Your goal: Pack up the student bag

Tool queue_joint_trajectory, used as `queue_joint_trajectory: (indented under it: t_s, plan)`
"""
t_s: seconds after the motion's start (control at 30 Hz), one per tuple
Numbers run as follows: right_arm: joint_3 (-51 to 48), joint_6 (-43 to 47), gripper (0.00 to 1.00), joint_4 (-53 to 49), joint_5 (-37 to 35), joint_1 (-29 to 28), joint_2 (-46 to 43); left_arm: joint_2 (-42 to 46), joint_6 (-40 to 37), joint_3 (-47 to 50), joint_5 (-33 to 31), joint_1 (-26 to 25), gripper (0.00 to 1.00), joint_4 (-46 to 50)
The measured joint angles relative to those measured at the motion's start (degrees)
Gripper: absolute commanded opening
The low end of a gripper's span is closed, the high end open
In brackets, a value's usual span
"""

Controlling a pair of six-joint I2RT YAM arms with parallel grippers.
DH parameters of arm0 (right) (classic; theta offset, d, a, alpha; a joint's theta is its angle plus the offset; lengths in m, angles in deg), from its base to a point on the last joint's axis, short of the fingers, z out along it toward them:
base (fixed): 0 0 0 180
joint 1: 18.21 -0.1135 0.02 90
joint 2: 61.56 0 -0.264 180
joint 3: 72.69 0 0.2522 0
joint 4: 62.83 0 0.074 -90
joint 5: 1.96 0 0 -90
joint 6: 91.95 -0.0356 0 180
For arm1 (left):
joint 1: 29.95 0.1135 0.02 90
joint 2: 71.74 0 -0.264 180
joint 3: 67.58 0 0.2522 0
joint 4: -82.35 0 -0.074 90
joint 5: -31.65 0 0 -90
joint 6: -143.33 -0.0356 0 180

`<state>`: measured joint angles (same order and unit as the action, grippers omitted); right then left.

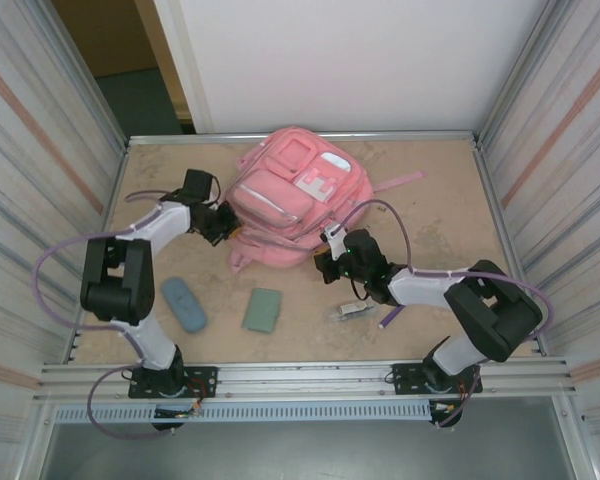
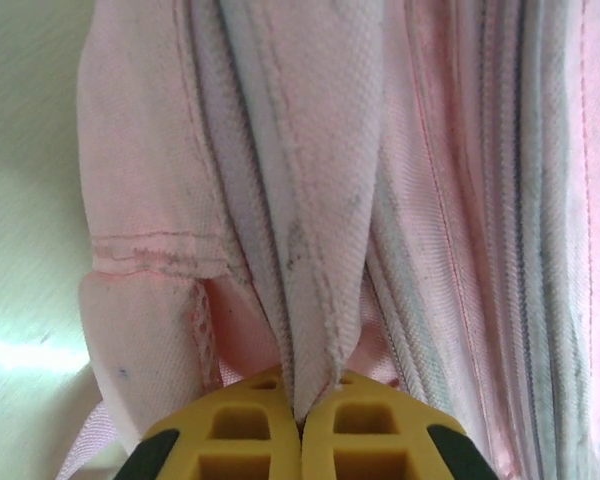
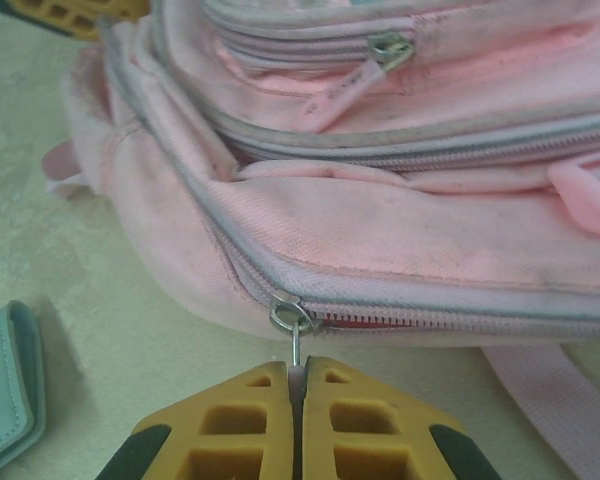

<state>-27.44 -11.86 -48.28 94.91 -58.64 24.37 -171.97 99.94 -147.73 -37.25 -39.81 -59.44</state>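
student bag (image 1: 290, 205) lies flat toward the back middle of the table (image 1: 440, 190), front side up. it is pink cloth, with several zip pockets stacked down its face, a pale white-grey patch near the top and a pink strap trailing out to the right. up close, the fabric looks scuffed and greyed along the seams and zip tapes.

your left gripper (image 1: 220, 222) sits at the bag's left edge, its yellow fingers pressed together on a fold of the pink cloth. your right gripper (image 1: 325, 262) is at the bag's near edge, fingers clamped on the thin metal zip pull (image 3: 292, 320) of the lowest long zip. you cannot tell whether that zip is open beyond the slider.

nearer the arm bases, a blue case (image 1: 183, 304) lies beside the left arm and a green pouch (image 1: 263, 310) just right of it, both apart from the bag. a small grey item (image 1: 355, 309) lies close by the right forearm; you cannot tell what it is. the right arm's purple cable (image 1: 380, 212) loops over the bag's near right corner.
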Motion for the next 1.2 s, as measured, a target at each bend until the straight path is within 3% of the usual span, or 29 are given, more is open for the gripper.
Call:
queue_joint_trajectory:
  t_s: [0.2,0.37,0.57,0.7,0.8,0.93,1.03,1.2]
  plan:
    - [1.5,0.1,0.00,-3.0,0.0,-0.1,-0.3,-9.2,-1.8,-11.8,0.7,-0.2,0.30,-2.6]
    - [5.7,0.1,0.00,-4.7,0.3,-1.2,2.4,-9.8,-1.8,-14.8,0.9,0.1,0.40,-4.8]
    - [10.3,0.0,0.00,-4.9,1.1,-2.6,7.0,2.5,0.3,-2.0,-0.7,-2.4,0.47,-3.8]
    - [13.0,0.0,0.00,-5.1,2.3,-3.2,9.4,10.4,4.5,6.7,-2.9,-9.6,0.51,-3.8]
    - [14.5,-0.4,0.00,-5.5,3.0,-3.7,10.6,10.9,7.8,8.8,-4.9,-14.2,0.51,-5.1]
    - [15.6,-0.6,0.00,-5.7,3.4,-4.8,11.6,9.6,11.1,8.9,-7.9,-16.6,0.51,-8.2]
    - [15.8,-1.3,0.00,-5.6,3.5,-5.9,12.2,8.8,12.4,8.8,-10.9,-17.6,0.44,-9.9]
    - [15.7,-1.9,0.00,-5.3,3.2,-6.4,12.3,8.1,13.6,9.4,-14.2,-18.3,0.00,-10.9]
